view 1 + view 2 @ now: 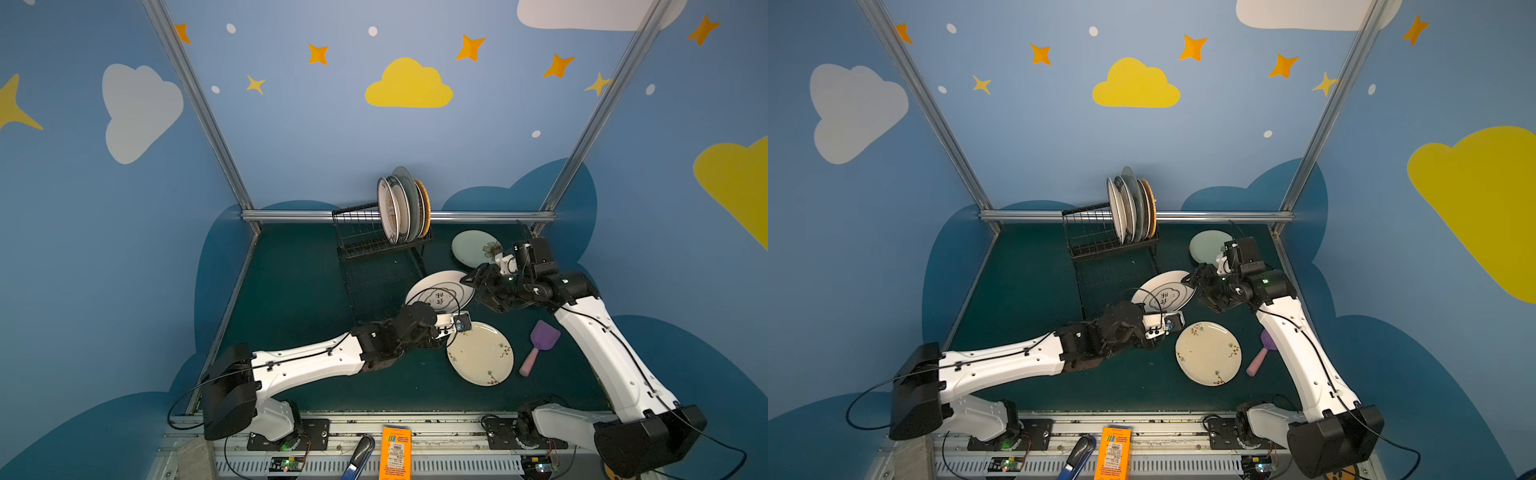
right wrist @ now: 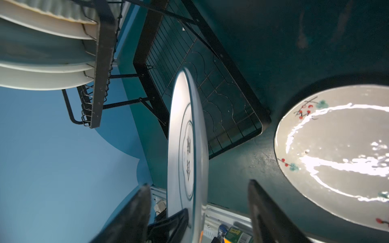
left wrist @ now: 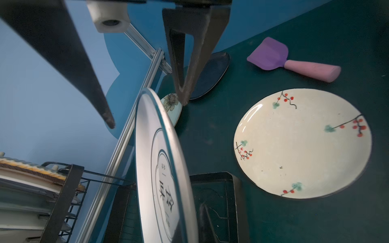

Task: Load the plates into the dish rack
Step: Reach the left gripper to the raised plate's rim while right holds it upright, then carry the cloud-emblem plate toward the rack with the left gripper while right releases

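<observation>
Left hand [image 3: 196,208] pinches tilted lettered plate [image 1: 440,293]; right hand [image 2: 199,183] straddles it, spread.

White lettered plate [image 1: 449,286], cream floral plate [image 1: 480,353]

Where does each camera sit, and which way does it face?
Top views: high up front, facing the back wall; left arm, right arm, dish rack show.
Left wrist: along the lettered plate toward the right arm's open jaws.
Right wrist: own open jaws astride that plate, rack beyond.
Wrist views share: lettered plate, cream plate.
</observation>
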